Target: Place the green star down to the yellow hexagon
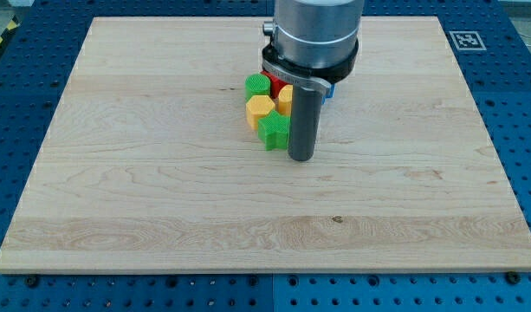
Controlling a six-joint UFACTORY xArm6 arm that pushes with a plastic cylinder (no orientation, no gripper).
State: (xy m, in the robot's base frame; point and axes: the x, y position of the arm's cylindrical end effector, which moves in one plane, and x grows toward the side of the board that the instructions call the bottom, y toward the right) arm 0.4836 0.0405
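The green star (272,130) lies near the board's middle, touching the lower right side of the yellow hexagon (259,108). My tip (301,159) rests on the board just to the right of the green star, close against it. A second green block (257,85) sits above the hexagon. A red block (276,81) and another yellow block (285,97) lie behind the rod, partly hidden by it. A bit of a blue block (331,88) shows to the right of the arm.
The wooden board (161,199) lies on a blue perforated table. A marker tag (465,39) is at the board's top right corner. The arm's grey body (315,35) covers the top middle of the board.
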